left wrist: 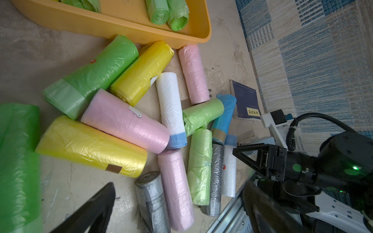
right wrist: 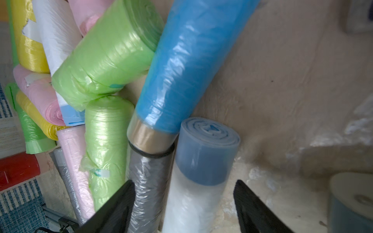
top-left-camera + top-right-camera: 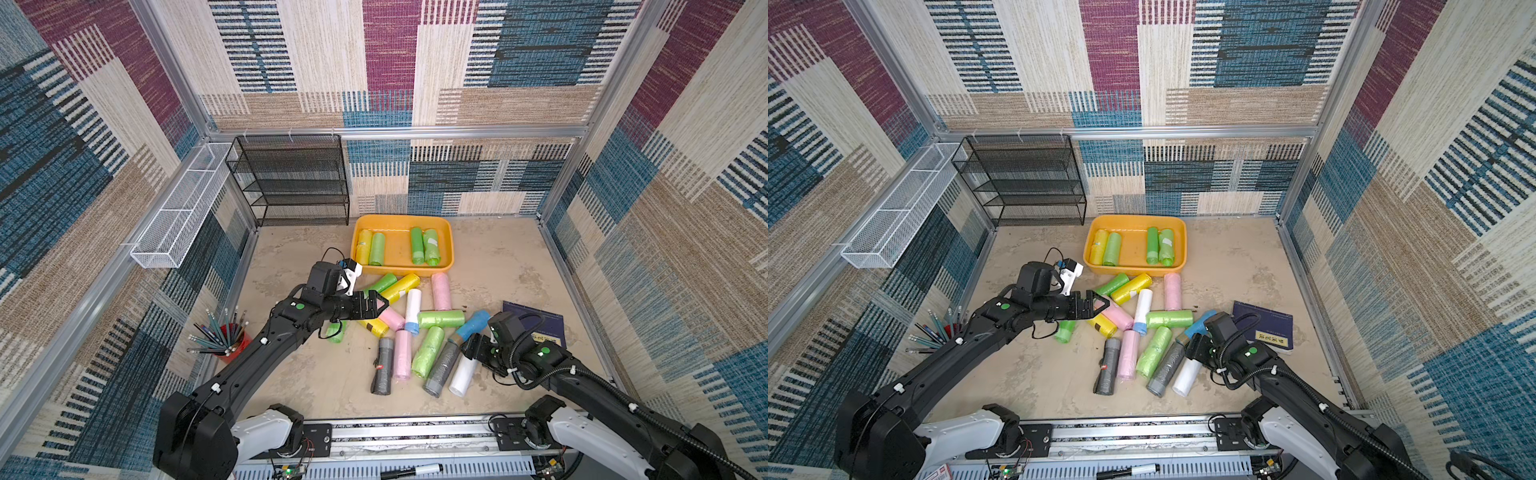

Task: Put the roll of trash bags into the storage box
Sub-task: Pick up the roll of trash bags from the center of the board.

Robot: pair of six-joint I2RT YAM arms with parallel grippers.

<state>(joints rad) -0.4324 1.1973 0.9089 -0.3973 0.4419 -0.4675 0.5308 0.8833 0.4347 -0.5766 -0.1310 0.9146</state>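
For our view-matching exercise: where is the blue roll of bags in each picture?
In a top view: blue roll beside the book.
In a top view: blue roll beside the book again.
Left wrist: blue roll near the book.
Right wrist: blue roll fills the middle.
Shared landmark: grey roll at its tan end.

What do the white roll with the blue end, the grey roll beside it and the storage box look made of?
White roll: thin plastic film, glossy and crinkled; wound layers show at its blue end. Grey roll: seemingly the same film, wrinkled, with a dull sheen. Storage box: probably moulded hard plastic, smooth and slightly glossy, with a rolled rim.
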